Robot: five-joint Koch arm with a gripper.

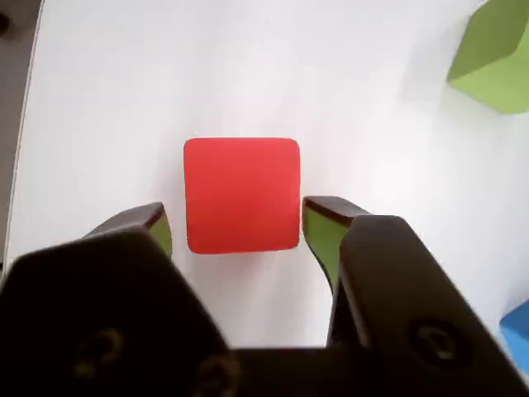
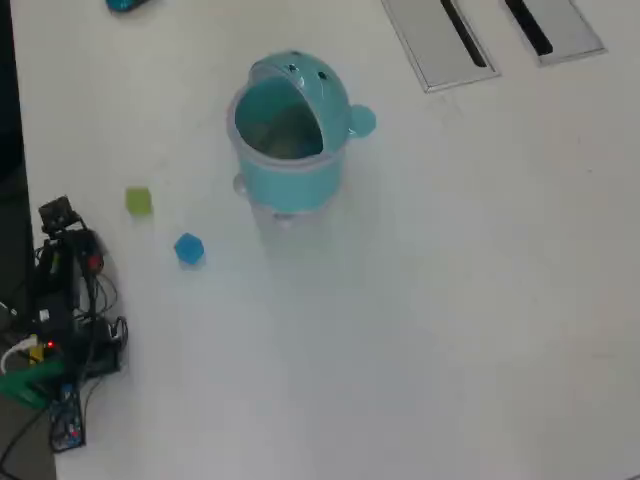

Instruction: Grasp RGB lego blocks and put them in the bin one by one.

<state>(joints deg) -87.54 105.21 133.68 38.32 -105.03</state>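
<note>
In the wrist view a red block (image 1: 241, 194) lies on the white table between my jaws. My gripper (image 1: 238, 217) is open, with one green-padded finger (image 1: 159, 227) left of the block and the other right of it; both stand close to its sides, the left with a narrow gap. A green block (image 1: 494, 56) is at the top right and a blue block (image 1: 517, 331) at the right edge. In the overhead view the green block (image 2: 139, 200) and the blue block (image 2: 188, 249) lie left of the teal bin (image 2: 290, 135). The arm (image 2: 62, 270) covers the red block there.
The table's left edge (image 1: 23, 141) runs close to the gripper's left in the wrist view. In the overhead view, two grey slotted panels (image 2: 440, 40) are at the top right, and cables and a board (image 2: 60, 400) sit by the arm's base.
</note>
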